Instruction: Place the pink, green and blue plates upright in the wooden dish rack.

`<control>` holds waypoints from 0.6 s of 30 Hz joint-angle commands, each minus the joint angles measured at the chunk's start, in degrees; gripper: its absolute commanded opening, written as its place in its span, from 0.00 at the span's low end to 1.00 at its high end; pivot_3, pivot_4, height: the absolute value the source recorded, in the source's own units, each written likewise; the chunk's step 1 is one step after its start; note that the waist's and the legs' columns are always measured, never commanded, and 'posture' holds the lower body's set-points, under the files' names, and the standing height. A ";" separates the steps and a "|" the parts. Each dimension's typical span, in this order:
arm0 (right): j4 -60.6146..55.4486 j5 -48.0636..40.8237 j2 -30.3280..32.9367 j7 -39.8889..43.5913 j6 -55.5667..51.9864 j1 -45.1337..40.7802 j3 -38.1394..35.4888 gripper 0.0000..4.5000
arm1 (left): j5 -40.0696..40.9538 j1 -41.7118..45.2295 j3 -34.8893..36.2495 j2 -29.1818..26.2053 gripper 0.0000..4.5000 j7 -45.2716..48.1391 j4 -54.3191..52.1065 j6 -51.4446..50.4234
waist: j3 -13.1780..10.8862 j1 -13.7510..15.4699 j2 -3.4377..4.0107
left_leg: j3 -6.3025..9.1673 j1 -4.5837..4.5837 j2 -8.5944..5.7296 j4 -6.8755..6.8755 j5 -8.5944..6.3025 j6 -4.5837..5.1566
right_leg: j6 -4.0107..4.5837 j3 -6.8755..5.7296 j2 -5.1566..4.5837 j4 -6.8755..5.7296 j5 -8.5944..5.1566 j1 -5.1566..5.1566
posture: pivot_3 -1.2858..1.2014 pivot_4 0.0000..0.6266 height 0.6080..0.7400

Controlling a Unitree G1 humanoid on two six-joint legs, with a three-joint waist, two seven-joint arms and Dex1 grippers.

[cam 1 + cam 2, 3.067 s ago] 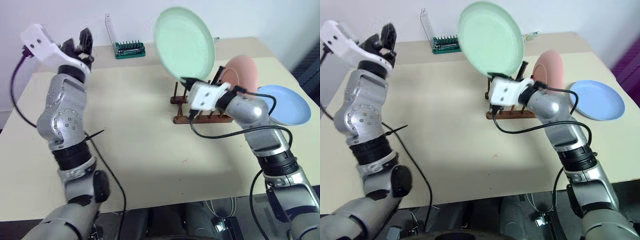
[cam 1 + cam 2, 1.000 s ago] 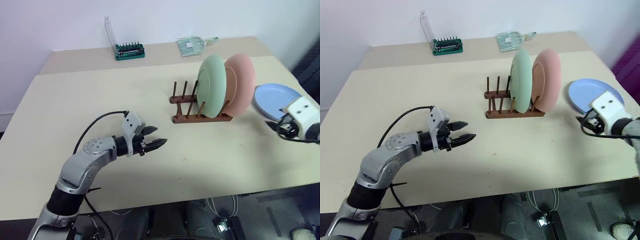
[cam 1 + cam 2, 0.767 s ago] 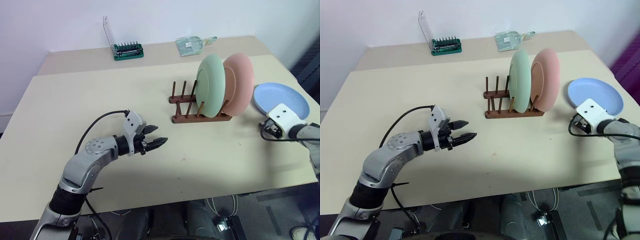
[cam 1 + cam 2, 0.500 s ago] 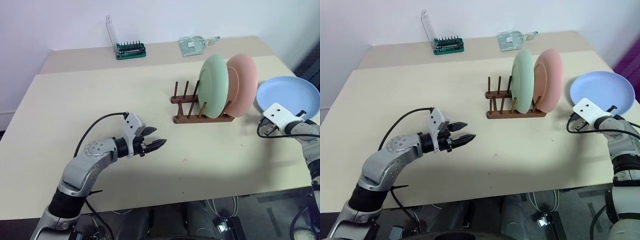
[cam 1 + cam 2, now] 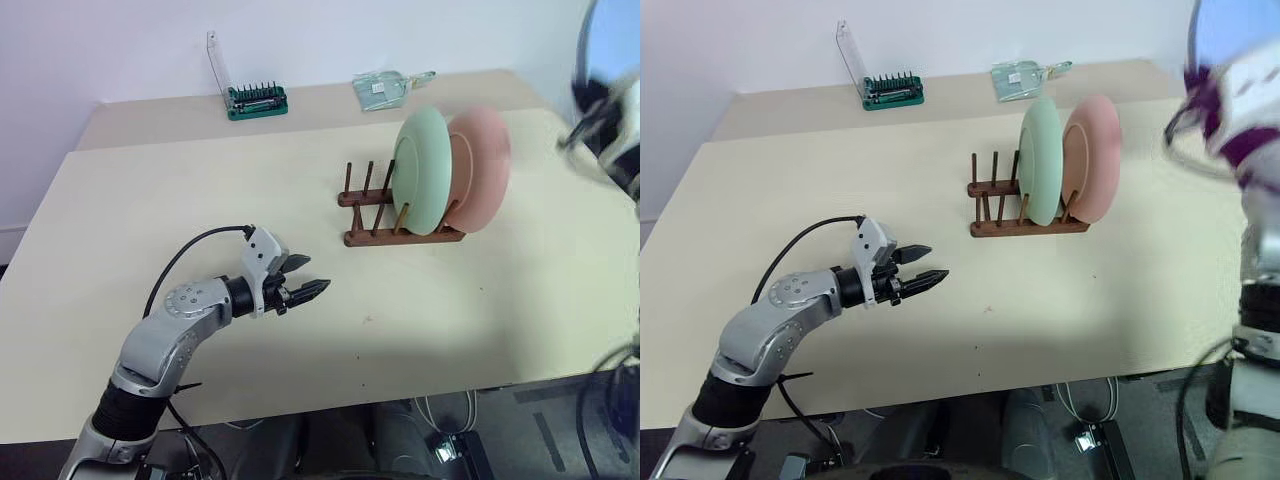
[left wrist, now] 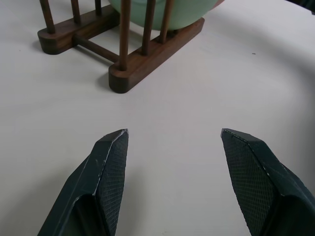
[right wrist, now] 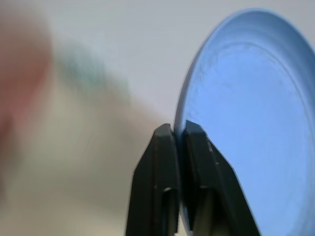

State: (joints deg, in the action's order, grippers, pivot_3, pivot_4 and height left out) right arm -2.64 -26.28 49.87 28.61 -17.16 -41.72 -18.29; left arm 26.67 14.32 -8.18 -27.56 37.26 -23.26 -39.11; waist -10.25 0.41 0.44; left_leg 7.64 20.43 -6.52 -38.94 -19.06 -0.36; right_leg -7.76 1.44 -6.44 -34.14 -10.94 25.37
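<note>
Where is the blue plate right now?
The blue plate is pinched by its rim in the right gripper, raised at the head view's far right, beyond the pink plate.

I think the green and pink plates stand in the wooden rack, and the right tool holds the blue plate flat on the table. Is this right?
Not quite. The green plate and pink plate do stand in the wooden rack, but the blue plate is not on the table: the right tool holds it by the rim, lifted into the air, as the right wrist view shows.
</note>
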 commanded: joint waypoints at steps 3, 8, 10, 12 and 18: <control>-20.17 -37.60 -5.01 -3.55 -20.45 -6.07 -2.45 0.01 | -1.44 0.99 -0.01 -0.43 0.69 1.11 0.33 2.45 | 0.07 0.48 -0.25 | 0.13 0.03 0.05 0.02 -0.02 0.00 | 0.02 -0.08 0.04 0.07 -0.01 -0.05 | 0.52 0.24 1.00; -23.99 -51.21 -14.39 -14.38 -25.90 -4.01 4.03 0.01 | -2.27 1.19 0.16 0.14 0.69 1.10 0.96 3.21 | 0.05 0.37 -0.34 | 0.10 0.04 -0.16 -0.18 -0.08 0.14 | 0.05 -0.10 -0.22 0.10 0.03 -0.16 | 0.52 0.24 1.00; -21.33 -53.40 -17.83 -21.08 -27.37 -3.14 5.60 0.01 | -2.41 0.65 0.35 0.24 0.69 0.99 0.59 3.35 | 0.05 0.31 -0.33 | 0.10 0.04 -0.14 -0.15 -0.06 0.10 | 0.03 -0.10 -0.20 0.00 0.04 -0.06 | 0.52 0.24 1.00; -19.18 -57.03 -20.43 -26.01 -28.03 -2.55 5.84 0.01 | -2.61 0.10 0.33 0.29 0.69 0.91 0.20 3.49 | 0.05 0.30 -0.32 | 0.09 0.10 -0.11 -0.13 -0.03 0.05 | 0.03 -0.10 -0.15 -0.02 0.04 0.04 | 0.52 0.24 1.00; -16.16 -57.73 -23.25 -31.96 -29.99 0.00 7.75 0.01 | -2.62 -0.50 0.54 0.57 0.69 0.58 -0.30 3.47 | 0.04 0.27 -0.31 | 0.09 0.16 -0.10 -0.07 -0.03 0.05 | 0.04 -0.09 -0.11 0.02 0.03 0.10 | 0.52 0.24 1.00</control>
State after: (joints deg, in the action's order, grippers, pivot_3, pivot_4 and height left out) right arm -18.63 -83.45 27.07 -1.93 -47.41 -41.32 -9.70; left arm 24.20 13.89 -8.28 -26.98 38.16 -21.13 -36.73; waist -10.21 0.68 0.13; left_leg 7.72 20.58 -6.61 -39.01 -19.09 -0.30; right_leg -7.72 1.35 -6.54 -34.12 -10.90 25.47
